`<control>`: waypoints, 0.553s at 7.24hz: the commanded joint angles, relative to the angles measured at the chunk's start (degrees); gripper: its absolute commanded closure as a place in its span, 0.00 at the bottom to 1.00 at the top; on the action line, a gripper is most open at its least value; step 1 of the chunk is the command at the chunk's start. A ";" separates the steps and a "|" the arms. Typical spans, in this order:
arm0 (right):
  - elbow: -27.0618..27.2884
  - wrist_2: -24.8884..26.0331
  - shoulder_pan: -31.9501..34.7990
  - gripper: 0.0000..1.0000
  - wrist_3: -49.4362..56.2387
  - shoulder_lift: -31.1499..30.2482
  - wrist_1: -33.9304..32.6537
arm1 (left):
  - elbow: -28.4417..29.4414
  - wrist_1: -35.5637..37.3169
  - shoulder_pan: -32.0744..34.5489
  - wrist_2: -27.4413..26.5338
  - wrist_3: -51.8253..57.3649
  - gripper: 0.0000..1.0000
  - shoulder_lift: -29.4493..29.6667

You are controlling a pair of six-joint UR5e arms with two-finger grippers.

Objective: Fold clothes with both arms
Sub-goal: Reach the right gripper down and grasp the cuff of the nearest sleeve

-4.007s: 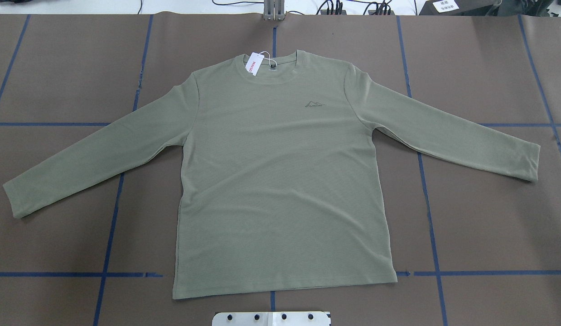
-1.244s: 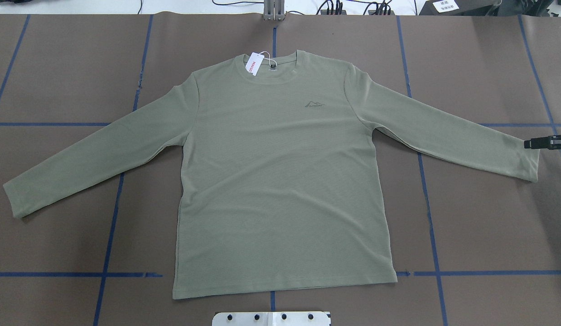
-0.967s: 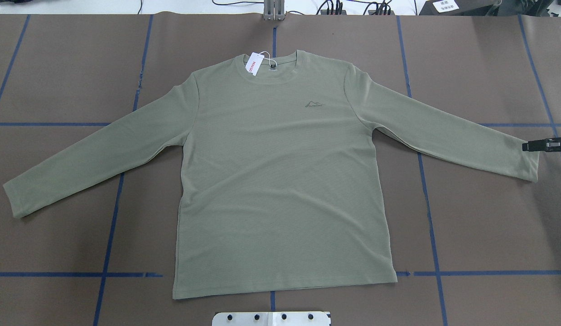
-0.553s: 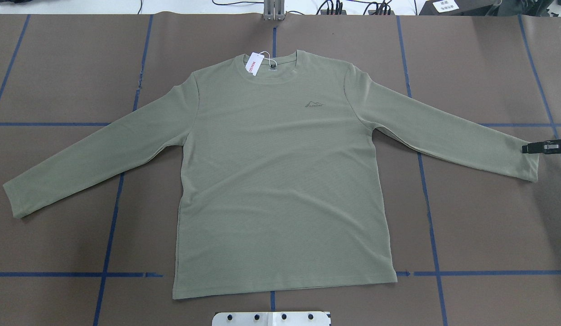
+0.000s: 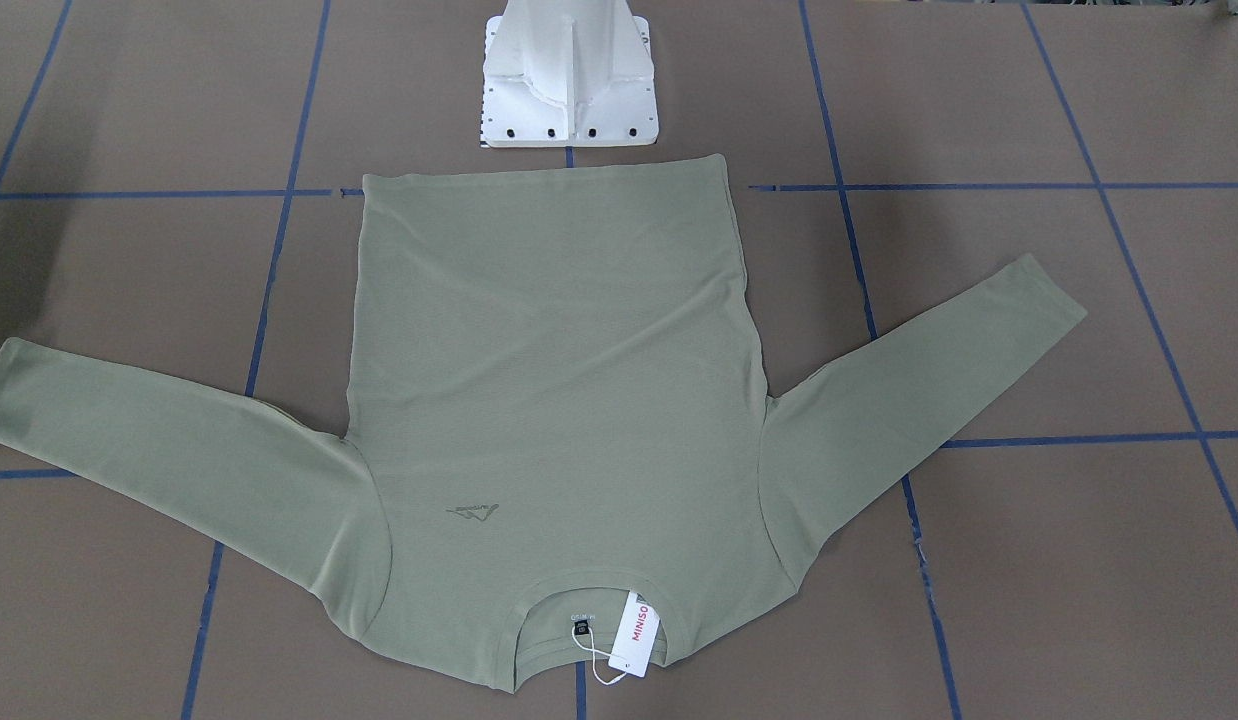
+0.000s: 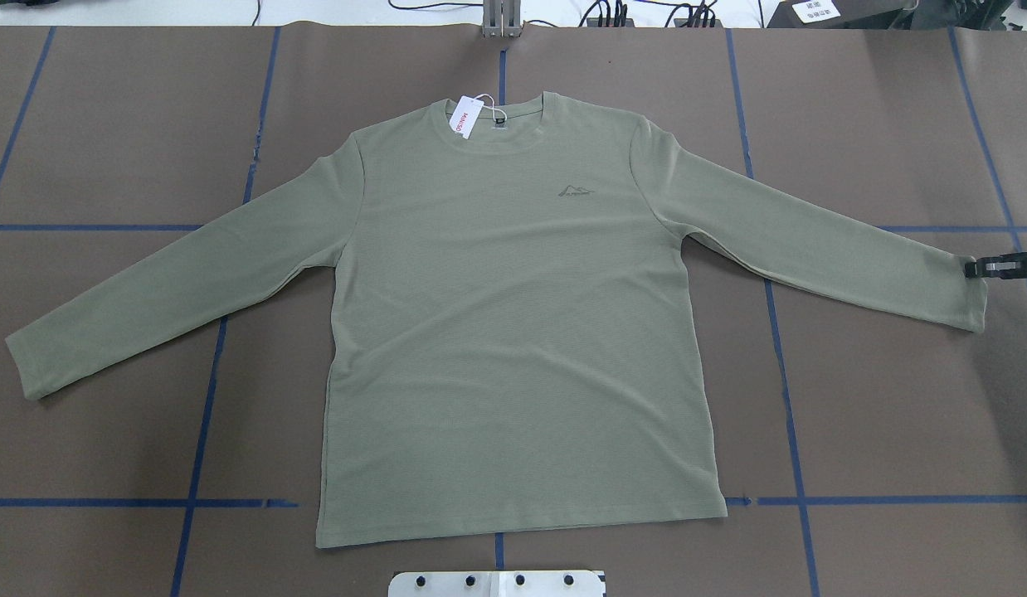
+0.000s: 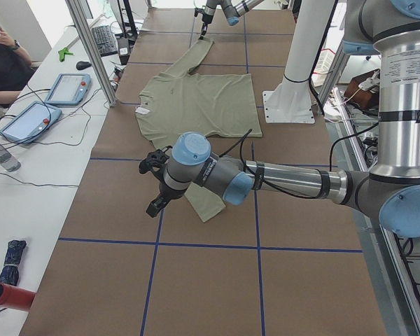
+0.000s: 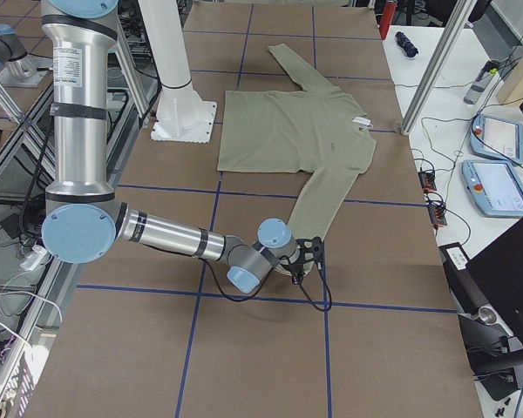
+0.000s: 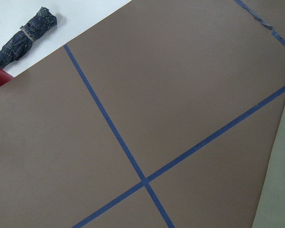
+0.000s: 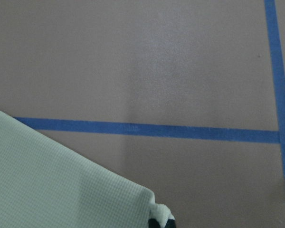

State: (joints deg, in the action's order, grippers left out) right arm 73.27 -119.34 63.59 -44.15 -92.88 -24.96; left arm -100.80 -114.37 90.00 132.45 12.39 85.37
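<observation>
Silver-grey tubular links on left arm [image 7: 294,180] and right arm [image 8: 166,233], capped light blue at each joint; black cables [image 7: 235,143] looped alongside; right tool [image 6: 978,267] black; white pedestal base [image 5: 569,80] with four dark screw holes along its foot.

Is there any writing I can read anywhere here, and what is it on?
"MINISO": red letters on the white hang tag at the shirt's neck.
Black neck label: too small to read.
Its chest logo: a mountain shape, any lettering too small.
White sheet beyond the table's far edge: blurred.
</observation>
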 commanded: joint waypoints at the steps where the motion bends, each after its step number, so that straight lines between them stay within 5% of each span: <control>1: 4.75 -0.54 0.31 1.00 -0.06 0.07 -3.74 | 0.42 -1.11 0.00 0.00 0.00 0.00 -0.11; 4: 33.77 1.29 0.31 1.00 -0.24 1.55 -41.43 | 0.34 -1.20 0.00 0.00 0.00 0.00 -0.47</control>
State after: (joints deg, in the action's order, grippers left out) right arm 94.87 -119.03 64.00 -44.34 -92.47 -50.19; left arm -100.46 -115.53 90.00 132.45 12.39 84.95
